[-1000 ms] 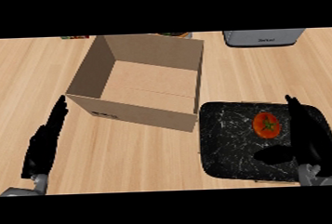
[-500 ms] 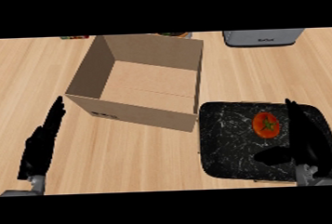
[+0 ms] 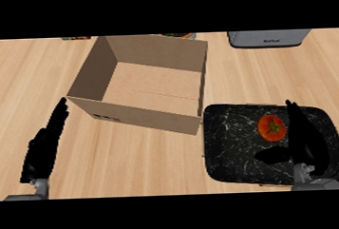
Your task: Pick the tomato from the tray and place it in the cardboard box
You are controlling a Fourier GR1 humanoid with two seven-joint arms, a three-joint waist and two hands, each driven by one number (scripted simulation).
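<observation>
A red tomato (image 3: 272, 127) with a green stem lies on the black marbled tray (image 3: 233, 152) at the lower right. My right hand (image 3: 305, 139) hovers over the tray's right part, open, its fingers stretched upward just right of the tomato and its thumb pointing left below it. The open cardboard box (image 3: 144, 84) stands left of the tray with nothing visible inside. My left hand (image 3: 45, 144) rests open at the lower left, fingers up, beside the box's near left corner.
A grey appliance (image 3: 269, 38) stands at the counter's far right edge. Small items (image 3: 77, 38) show at the far edge behind the box. Bare wooden counter lies between my left hand and the tray.
My right hand has shifted slightly left, closer to the tomato. The left hand, box and tomato stay where they were.
</observation>
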